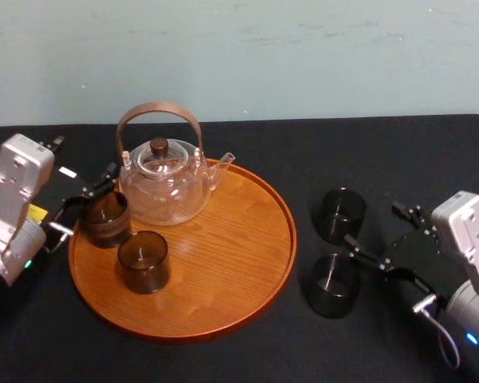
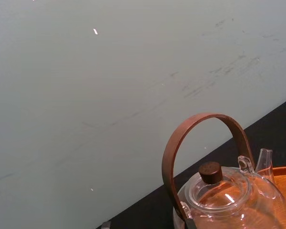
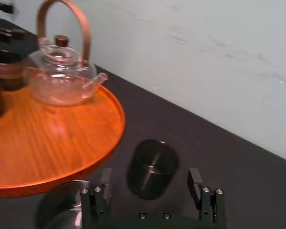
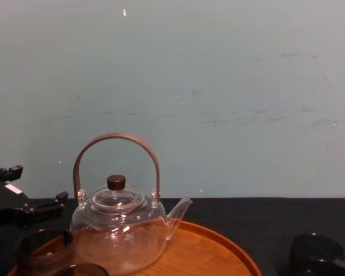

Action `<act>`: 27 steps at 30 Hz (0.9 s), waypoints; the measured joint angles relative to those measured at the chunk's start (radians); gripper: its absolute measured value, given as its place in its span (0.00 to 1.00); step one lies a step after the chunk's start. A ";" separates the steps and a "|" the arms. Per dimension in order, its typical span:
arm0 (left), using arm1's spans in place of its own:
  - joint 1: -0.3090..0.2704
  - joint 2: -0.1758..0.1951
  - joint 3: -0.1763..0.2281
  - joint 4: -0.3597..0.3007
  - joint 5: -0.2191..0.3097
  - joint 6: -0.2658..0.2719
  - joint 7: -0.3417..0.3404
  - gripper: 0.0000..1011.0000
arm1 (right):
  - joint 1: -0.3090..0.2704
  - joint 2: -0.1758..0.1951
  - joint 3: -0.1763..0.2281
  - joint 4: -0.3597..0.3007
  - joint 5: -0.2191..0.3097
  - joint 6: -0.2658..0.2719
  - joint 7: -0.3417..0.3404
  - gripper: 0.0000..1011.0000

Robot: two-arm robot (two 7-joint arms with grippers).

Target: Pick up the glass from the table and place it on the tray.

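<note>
Surface (image 1: 223, 363) was black, and nearest the robot on its right side stood a spare glass (image 1: 331, 285), just outside one finger of the right tool (image 1: 373, 225). That tool was released, jaws wide, low over the surface. The glass (image 1: 341, 214) stood upright a little ahead of the gap, not yet between the fingers, and apart from the tray (image 1: 290, 231) to its left. The step in hand looked like the approach. To do it well, the tool should probably ease forward along its own line until the fingers flank the glass at mid-height. It should hold the inner finger off the spare glass, which sat close enough to be nudged. Then it should clench gently, since smooth straight walls may slip, and lift straight up before crossing the rim. The tray's near right part was open wood and looked the safest spot to set down. Farther left on the tray stood a front glass (image 1: 144, 262), and at its left edge a left glass (image 1: 105, 218). The left tool (image 1: 84, 203) sat there with fingers spread beside that glass, apparently not clenched on it. Farthest back, the teapot (image 1: 164, 187) stood on the tray before the wall (image 1: 303, 56).
</note>
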 joint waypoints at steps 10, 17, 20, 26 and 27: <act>0.000 0.000 0.000 0.000 0.000 0.000 0.000 0.99 | -0.080 -0.010 0.000 -0.060 -0.002 -0.005 0.022 0.99; 0.000 0.000 0.000 0.000 0.000 0.000 0.000 0.99 | -0.103 -0.028 -0.003 -0.063 -0.003 -0.015 0.048 0.99; 0.000 0.000 0.000 0.000 0.000 0.000 0.000 0.99 | -0.110 -0.036 0.000 -0.063 -0.003 -0.016 0.057 0.99; 0.000 0.000 0.000 0.000 0.000 0.000 0.000 0.99 | -0.115 -0.051 0.009 -0.055 -0.002 -0.011 0.075 0.99; 0.000 0.000 0.000 0.000 0.000 0.000 0.000 0.99 | -0.116 -0.053 0.010 -0.054 -0.002 -0.010 0.077 0.99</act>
